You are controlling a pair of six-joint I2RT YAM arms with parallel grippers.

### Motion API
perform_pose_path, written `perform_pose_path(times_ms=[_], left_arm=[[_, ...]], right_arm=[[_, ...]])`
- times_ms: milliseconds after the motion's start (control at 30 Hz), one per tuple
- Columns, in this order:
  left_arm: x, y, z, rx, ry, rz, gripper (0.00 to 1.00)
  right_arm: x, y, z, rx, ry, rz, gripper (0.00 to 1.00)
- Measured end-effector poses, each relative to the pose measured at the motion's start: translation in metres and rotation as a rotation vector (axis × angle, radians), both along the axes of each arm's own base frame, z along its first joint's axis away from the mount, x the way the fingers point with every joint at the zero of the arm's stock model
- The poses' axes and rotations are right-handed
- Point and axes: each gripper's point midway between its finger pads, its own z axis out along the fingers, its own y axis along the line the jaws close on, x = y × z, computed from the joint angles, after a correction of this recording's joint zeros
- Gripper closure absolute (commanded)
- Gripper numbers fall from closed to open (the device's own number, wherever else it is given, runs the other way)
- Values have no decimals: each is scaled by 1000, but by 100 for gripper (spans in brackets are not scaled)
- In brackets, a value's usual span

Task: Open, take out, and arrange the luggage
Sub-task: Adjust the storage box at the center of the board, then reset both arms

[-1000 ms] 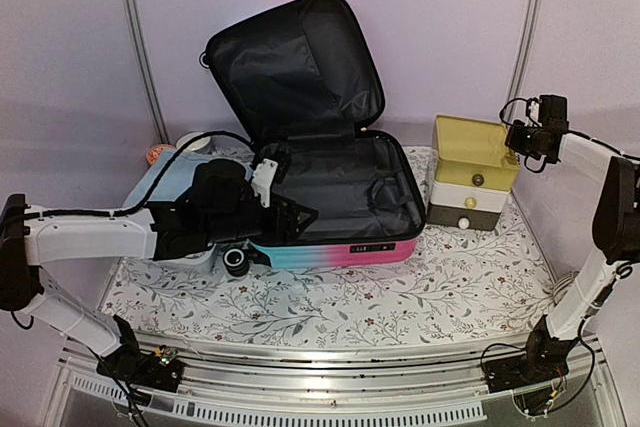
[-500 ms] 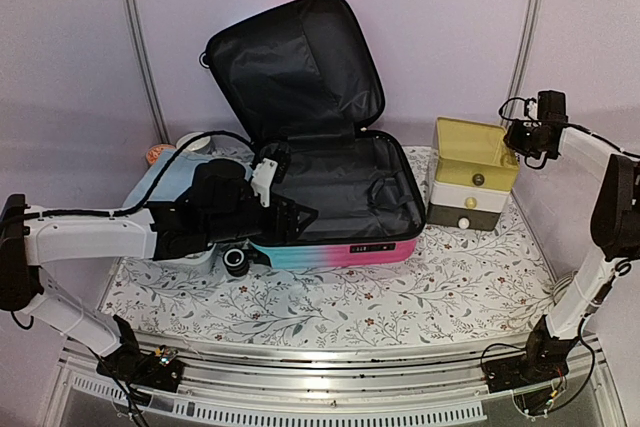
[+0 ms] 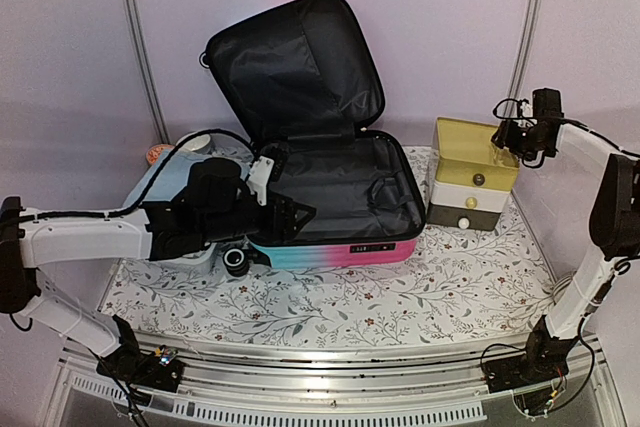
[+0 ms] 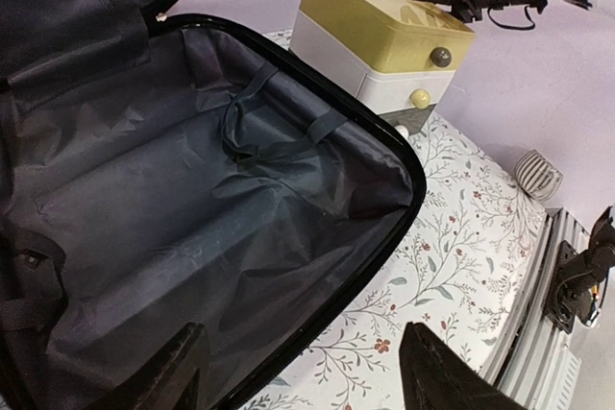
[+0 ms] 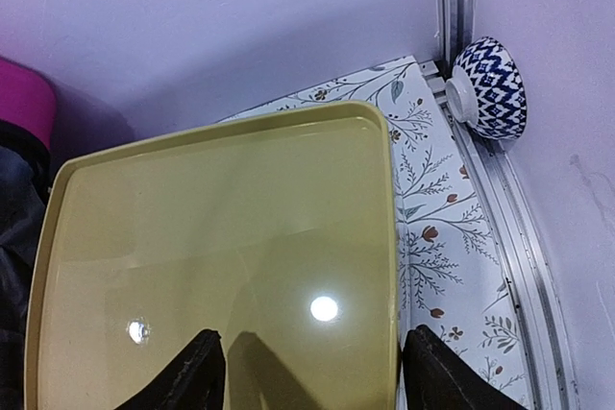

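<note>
The luggage [image 3: 345, 247] lies open on the table, pink-to-turquoise shell down, its lid [image 3: 295, 67] standing up against the back wall. Its black lining [image 4: 192, 199] shows only loose straps; I see nothing else inside. My left gripper [image 3: 298, 215] hovers at the case's front left corner. In the left wrist view it [image 4: 303, 381] is open, one finger over the lining and the other over the tablecloth, with the black zipper rim running below the gap. My right gripper [image 3: 508, 137] hangs open above the drawer box's yellow top [image 5: 211, 228], with nothing held [image 5: 312, 376].
The yellow-topped drawer box [image 3: 470, 177] stands right of the case. A blue-and-white patterned bowl [image 5: 490, 88] lies on its side in the back right corner by the metal rail. A white bowl [image 3: 195, 142] and an orange item [image 3: 155, 155] sit behind my left arm.
My right gripper has opened from shut and shifted slightly left over the yellow top. My left arm has edged a little, its jaws unchanged.
</note>
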Motion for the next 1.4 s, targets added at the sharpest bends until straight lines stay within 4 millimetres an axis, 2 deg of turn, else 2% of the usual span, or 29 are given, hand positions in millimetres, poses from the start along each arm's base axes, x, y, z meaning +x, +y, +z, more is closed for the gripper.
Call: perform_pose_path(times_ms=[100,200,300,433,533,600,667,767,833,900,967,1033,1100,1233,1400], left_arm=[[0,1,1,-2,-3,2,30],[0,1,1,0,-2,2,30],[0,1,1,2,-5,3,27],[2,4,2,12,-22,14,18],[3,9,11,1,-37,20,13],[9,22,20,-10,-41,44,10],[22,47,33,-25,-56,104,2],[35,89,61,-53,-103,224,2],[37,117,81,-83,-143,308,2],[34,140,91,-110,-174,379,2],[28,158,87,-120,-189,433,2],[21,172,69,-104,-190,474,2],[15,188,40,-55,-189,518,2],[13,211,-4,68,-232,591,2],[16,234,-26,193,-344,667,2]], right_arm=[[-1,2,-1,4,5,2,18],[-9,5,2,8,2,4,0],[-23,8,18,3,-32,12,1],[-43,14,60,-2,-146,33,1],[-71,23,84,1,-240,67,1],[-90,31,96,12,-301,96,1],[-110,41,107,32,-359,126,1],[-142,56,115,63,-467,169,1],[-165,63,110,83,-528,177,1],[-185,64,100,95,-592,171,1],[-202,63,86,90,-655,155,1],[-216,60,66,68,-706,139,1],[-224,60,50,36,-739,144,1],[-222,60,19,-40,-722,166,0],[-210,49,-15,-132,-688,136,2]])
